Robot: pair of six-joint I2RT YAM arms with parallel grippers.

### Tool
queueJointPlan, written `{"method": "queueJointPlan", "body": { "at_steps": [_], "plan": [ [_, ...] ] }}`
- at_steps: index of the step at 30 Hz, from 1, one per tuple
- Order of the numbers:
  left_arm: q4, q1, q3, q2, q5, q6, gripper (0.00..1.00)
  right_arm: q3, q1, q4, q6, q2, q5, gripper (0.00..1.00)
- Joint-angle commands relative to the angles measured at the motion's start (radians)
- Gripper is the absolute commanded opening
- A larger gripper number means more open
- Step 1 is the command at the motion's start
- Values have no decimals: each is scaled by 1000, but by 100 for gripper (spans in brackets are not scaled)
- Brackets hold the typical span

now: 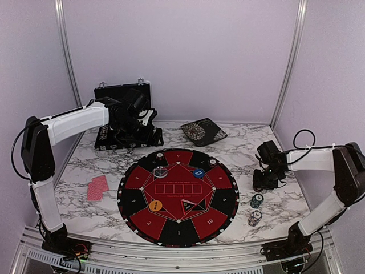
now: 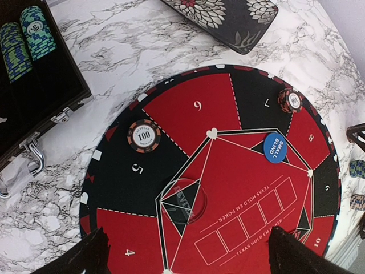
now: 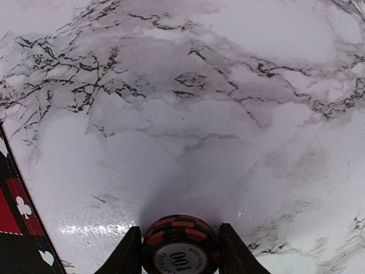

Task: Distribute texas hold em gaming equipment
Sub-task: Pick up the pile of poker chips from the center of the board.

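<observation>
**Reader:** Which step does the figure show?

**Legend:** Chip distribution, by appearance. The right gripper sits low over the bare marble table, just beside the right rim of the round mat. A stack of red-and-black 100 chips lies between its fingers, which stand flush against both edges. They already clamp it.

**Reader:** And the other arm?

**Legend:** The left gripper hangs spread wide and empty above the far-left part of the mat, near the black case.

**Reader:** Where is the rest of the equipment?

**Legend:**
- Two red-backed cards lie on the table left of the mat.
- A green chip stack and a white-black chip stack stand right of it.
- The blue button, orange button and clear disc rest on the mat.
- One stack of 100 chips occupies sector 5 and another sector 7.

**Reader:** What does the next move call for?

**Legend:** Probably a firm, centred hold on the stack, followed by a lift and carry to an unfilled numbered sector. A loose pinch risks the stack tipping or slipping out.
</observation>
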Motion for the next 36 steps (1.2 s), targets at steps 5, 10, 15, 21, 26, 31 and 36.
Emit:
{"method": "queueJointPlan", "body": {
  "at_steps": [5,10,15,21,26,31,36],
  "plan": [
    [10,-1,-13,-32,-2,5,99,64,-7,-57,-12,21,-2,22],
    [11,-1,-13,-35,-2,5,99,104,-7,-68,-23,37,0,21],
    [10,-1,-13,-37,-4,5,99,139,-5,-76,-30,53,0,20],
    [10,-1,-16,-37,-4,5,99,188,15,-90,-37,81,7,19],
    [13,-1,-21,-42,-10,0,99,252,56,-119,-42,116,21,19],
    [12,5,-30,-52,-17,-14,99,328,124,-157,-43,155,34,19],
    [23,33,-74,-85,-4,-35,99,400,197,-192,-41,194,43,18]
  ]
}}
